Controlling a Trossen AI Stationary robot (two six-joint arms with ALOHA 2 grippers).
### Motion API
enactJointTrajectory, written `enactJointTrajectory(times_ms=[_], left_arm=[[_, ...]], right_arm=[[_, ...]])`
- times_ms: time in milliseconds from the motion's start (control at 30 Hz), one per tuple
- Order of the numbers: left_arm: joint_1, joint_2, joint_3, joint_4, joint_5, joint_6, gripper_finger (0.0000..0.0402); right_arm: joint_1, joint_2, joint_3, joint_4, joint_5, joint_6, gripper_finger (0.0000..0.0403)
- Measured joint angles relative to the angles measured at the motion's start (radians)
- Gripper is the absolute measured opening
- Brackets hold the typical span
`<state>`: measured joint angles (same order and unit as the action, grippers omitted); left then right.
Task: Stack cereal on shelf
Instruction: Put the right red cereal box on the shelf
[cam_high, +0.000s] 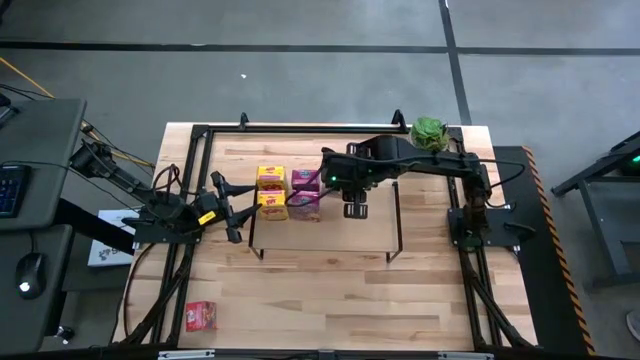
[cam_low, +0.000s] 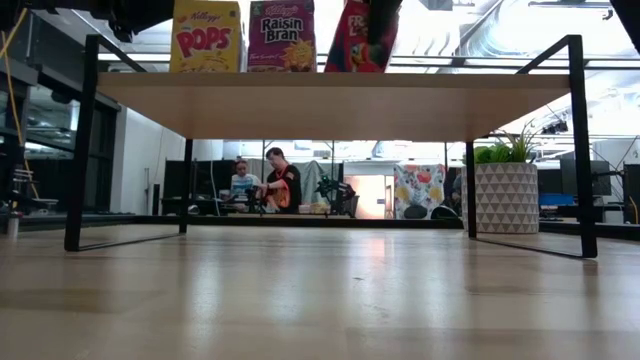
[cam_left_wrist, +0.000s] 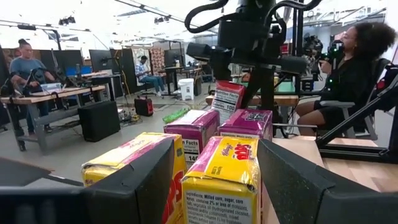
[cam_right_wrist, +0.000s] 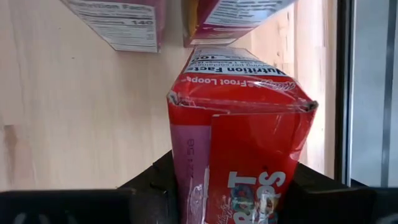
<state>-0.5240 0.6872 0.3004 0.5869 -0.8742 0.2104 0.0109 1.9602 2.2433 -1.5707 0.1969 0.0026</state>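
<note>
Your right hand (cam_right_wrist: 239, 186) is clamped on a red cereal box (cam_right_wrist: 242, 124) over the shelf (cam_low: 330, 100), beside the magenta boxes (cam_high: 305, 192). Your left hand (cam_high: 238, 208) waits, fingers apart, by the yellow boxes (cam_high: 271, 190).

Table (cam_high: 330, 290): light wood top with a black frame, on a grey floor.
Potted plant (cam_high: 429, 131): green, at the table's 1 o'clock corner; in the low view its white, triangle-patterned pot (cam_low: 506, 198) stands at 3 o'clock.
Keyboard (cam_high: 9, 188): on a dark side desk at 9 o'clock.
Mouse (cam_high: 31, 270): same desk, toward 8 o'clock.
People (cam_low: 265, 183): seated at desks beyond the table.
</note>
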Motion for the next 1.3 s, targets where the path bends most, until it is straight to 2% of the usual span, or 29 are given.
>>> enactJointTrajectory(times_ms=[500,700,833,967,1300], left_arm=[[0.0,0.0,0.0,-0.033,0.0,-0.028,0.022],[0.0,0.0,0.0,-0.048,0.0,-0.061,0.022],[0.001,0.0,0.0,-0.051,0.0,-0.061,0.022],[0.01,0.0,0.0,-0.045,0.0,-0.061,0.022],[0.027,0.0,0.0,-0.05,0.0,-0.061,0.022]], right_arm=[[0.0,-0.122,-0.008,0.003,0.008,0.09,0.0142],[0.0,-0.227,-0.228,-0.004,-0.095,0.106,0.0142],[0.001,-0.309,-0.313,-0.006,-0.062,0.153,0.0142],[0.0,-0.31,-0.35,-0.001,-0.041,0.141,0.0142],[-0.015,-0.213,-0.361,0.013,-0.014,-0.004,0.0142]])
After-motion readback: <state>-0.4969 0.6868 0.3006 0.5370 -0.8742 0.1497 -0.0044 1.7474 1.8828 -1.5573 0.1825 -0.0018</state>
